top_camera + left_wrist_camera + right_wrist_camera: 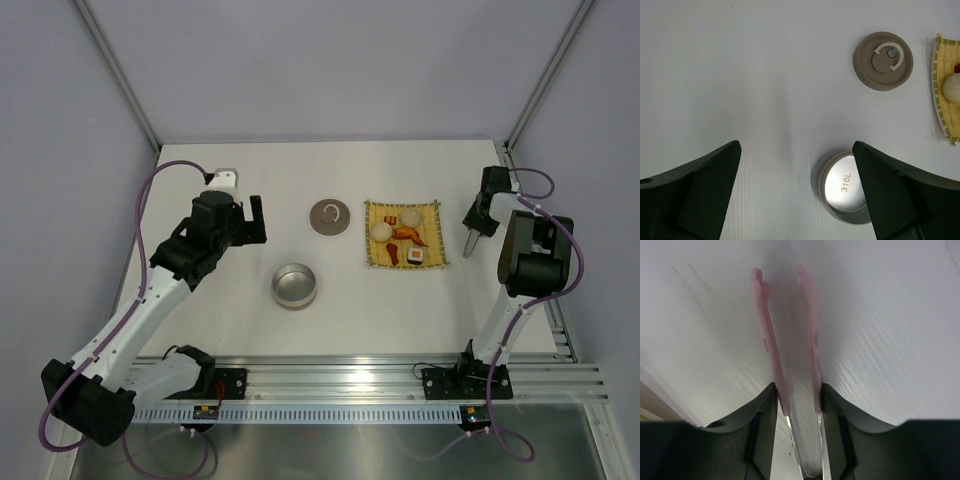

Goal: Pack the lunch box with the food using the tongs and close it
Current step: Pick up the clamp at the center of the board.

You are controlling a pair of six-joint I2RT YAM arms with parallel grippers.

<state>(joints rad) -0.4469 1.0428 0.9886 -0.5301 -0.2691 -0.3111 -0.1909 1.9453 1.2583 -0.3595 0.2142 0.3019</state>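
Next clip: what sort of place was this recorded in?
Probably a lab robot test cell, not a kitchen: a bare white table enclosed by plain grey panel walls, an aluminium mounting rail along the near edge, and toy food as props.

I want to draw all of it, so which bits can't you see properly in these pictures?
1. Right wrist view: the tongs look blurred, with part hidden by the right claw.
2. Left wrist view: the left claw covers the lunch box on its right side.
3. Left wrist view: the edge cuts off the yellow mat and most food.
4. Top view: the food pieces are too small to name.
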